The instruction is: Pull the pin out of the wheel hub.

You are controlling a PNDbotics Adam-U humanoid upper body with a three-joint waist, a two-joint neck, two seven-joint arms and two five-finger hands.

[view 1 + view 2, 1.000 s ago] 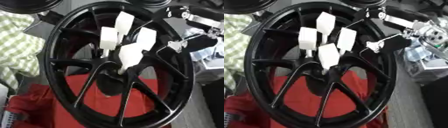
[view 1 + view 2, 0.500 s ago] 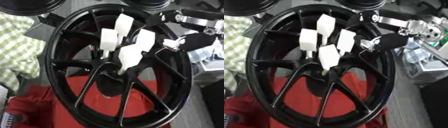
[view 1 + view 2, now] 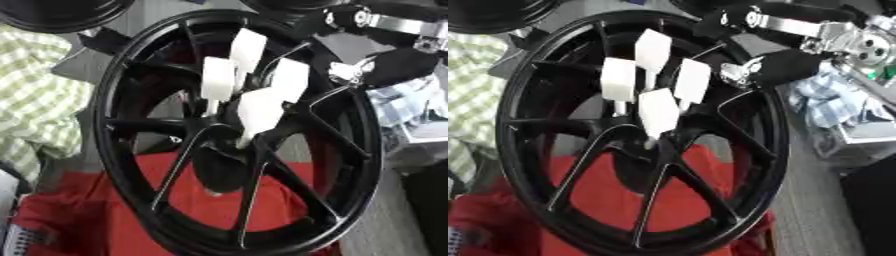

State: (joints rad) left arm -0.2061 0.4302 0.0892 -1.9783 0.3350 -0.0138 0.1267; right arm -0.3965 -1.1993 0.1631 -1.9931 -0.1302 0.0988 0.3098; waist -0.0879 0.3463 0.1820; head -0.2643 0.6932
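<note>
Four white block-headed pins stand in the centre of a glossy black multi-spoke wheel rim (image 3: pixel 527 165), which is propped upright and tilted, filling most of both views. Each pin consists of a white rectangular head on a thin pale stem. The upper pin (image 3: pixel 652 49) is highest, the left pin (image 3: pixel 618 80) and the right pin (image 3: pixel 692 80) flank it, and the lower pin (image 3: pixel 658 113) sits nearest the hub (image 3: pixel 645 150). The stems run down toward the hub; where they enter it is hard to make out against the black metal.

The robot's right hand (image 3: pixel 785 67) enters from the upper right, black with silver joints, and lies over the rim's upper right edge. Its dark fingertip end with a silver fitting is just beside the right pin's head, but contact cannot be confirmed. Whether the fingers are apart or together cannot be told from either view. The forearm is cut off at the top and right edges. The left hand appears in neither view.

A red cloth (image 3: pixel 79 210) lies beneath and behind the lower rim, visible through the spokes. A green-and-white checked fabric (image 3: pixel 39 95) lies at the left, partly hidden by the rim. A second black rim (image 3: pixel 52 15) is cut off at the upper left corner. Crumpled pale material (image 3: pixel 833 105) lies at the right; its nature is unclear.
</note>
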